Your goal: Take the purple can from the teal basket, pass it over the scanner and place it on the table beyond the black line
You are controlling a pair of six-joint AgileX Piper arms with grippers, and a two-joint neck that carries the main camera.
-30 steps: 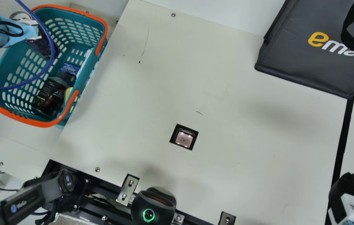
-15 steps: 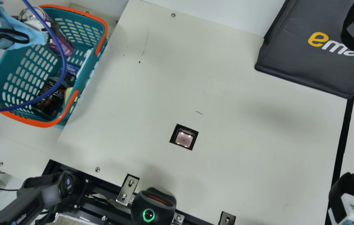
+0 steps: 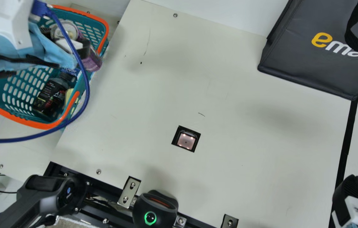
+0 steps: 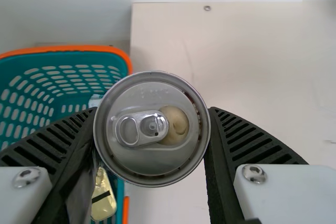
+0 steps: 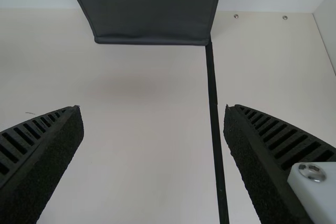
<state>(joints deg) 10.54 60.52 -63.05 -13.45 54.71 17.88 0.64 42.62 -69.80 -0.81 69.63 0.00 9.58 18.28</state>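
In the left wrist view, your left end effector (image 4: 152, 111) grasps the purple can (image 4: 139, 162) near its lid, likely leaving its body exposed for the scanner (image 3: 186, 141). The can overlies the teal basket's rim (image 3: 43, 126); your right end effector (image 5: 153, 109) is released.

There is one can (image 3: 92, 62), one basket (image 3: 17, 119), one bottle (image 3: 50, 96), one bag (image 3: 296, 60).

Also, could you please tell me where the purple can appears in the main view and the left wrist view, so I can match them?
Main view: upper left, the purple can overlapping the basket's right rim.
Left wrist view: centre, its silver lid facing the camera, held by the left gripper.
Shared landmark: the orange-rimmed teal basket.
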